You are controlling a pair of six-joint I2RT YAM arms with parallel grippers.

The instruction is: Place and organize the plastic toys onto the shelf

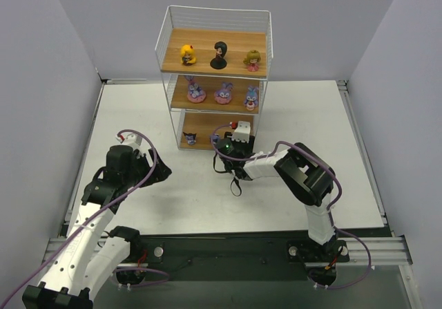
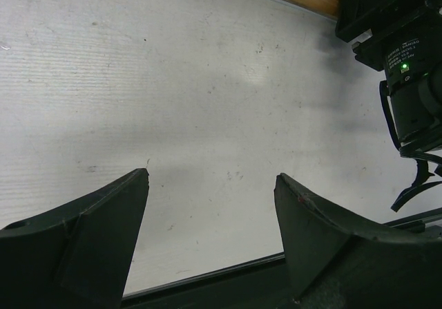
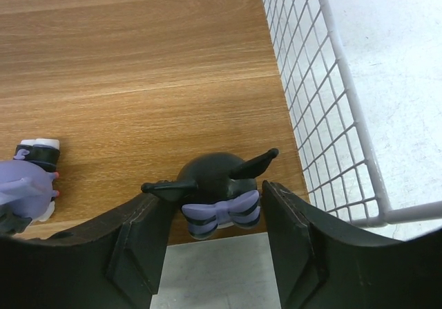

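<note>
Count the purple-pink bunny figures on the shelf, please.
3, all in a row on the middle board of the shelf: left bunny, center bunny, right bunny. None seems hidden.

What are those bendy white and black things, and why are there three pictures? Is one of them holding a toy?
They are two robot arms. One picture looks down from above. The other two come from little cameras on each arm's wrist.

The shelf stands at the far side of the white table. Three big-headed dolls stand on top, and three purple bunnies in the middle.

The right gripper reaches to the bottom board, where a dark toy with a striped bow stands between its fingers. The fingers look slightly apart from it, so I can't tell if it's held. Another purple toy stands nearby.

The left gripper is open and empty above the table.
</note>
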